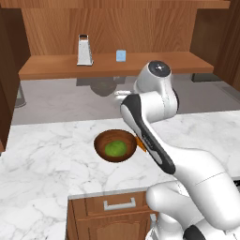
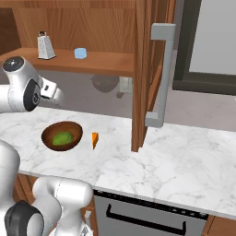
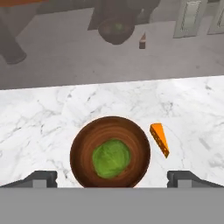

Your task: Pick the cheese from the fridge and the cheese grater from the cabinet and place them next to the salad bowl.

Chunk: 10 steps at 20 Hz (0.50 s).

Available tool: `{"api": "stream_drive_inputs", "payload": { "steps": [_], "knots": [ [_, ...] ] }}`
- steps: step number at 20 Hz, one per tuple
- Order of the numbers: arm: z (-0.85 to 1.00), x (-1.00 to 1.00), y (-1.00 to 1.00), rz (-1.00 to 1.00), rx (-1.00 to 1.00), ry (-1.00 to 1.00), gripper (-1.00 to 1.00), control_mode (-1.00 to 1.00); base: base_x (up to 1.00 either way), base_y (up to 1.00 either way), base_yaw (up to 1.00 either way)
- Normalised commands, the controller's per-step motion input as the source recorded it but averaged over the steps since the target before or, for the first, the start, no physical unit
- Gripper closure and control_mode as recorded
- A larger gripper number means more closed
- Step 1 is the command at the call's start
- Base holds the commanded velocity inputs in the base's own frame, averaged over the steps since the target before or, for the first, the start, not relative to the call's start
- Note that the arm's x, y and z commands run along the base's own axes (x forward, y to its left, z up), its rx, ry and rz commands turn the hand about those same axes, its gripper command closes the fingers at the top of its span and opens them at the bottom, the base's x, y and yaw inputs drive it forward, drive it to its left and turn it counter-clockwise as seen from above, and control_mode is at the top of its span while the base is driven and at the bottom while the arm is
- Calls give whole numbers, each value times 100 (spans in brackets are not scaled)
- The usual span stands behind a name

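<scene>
White marble counter (image 1: pixel 42 154) carries the bowl (image 1: pixel 115 146), and the wooden cabinet (image 1: pixel 117 28) rises behind it. On the cabinet shelf, at the left, the grater (image 1: pixel 84 50) stands upright, with a light-blue cup (image 1: pixel 121 56) well apart to its right. Below, on the counter, the cheese (image 2: pixel 95 139) lies just beside the bowl on its right, not touching it; that half of the task is judged complete.

The gripper (image 3: pixel 112 178) hangs above the bowl, its fingers (image 3: pixel 40 178) spread wide and nothing held between them.

The step in hand is judged to be the fetching of the grater. The hand should be raised clear of the bowl and carried up and left to shelf height. The grater should be approached from the front, level with its body, so that the shelf edge is not struck. The tapered sides should be gripped low, where they are widest, or the dark handle taken instead. The cup is to be avoided. The grater should then be lifted straight before withdrawal.
</scene>
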Motion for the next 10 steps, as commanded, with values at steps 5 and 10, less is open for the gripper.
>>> {"api": "stream_drive_inputs", "payload": {
  "steps": [5,10],
  "knots": [
    [37,0,18,0,0,-15,-100,-100,0,0,0],
    [37,0,10,4,0,-14,-100,-100,0,0,0]
  ]
}}
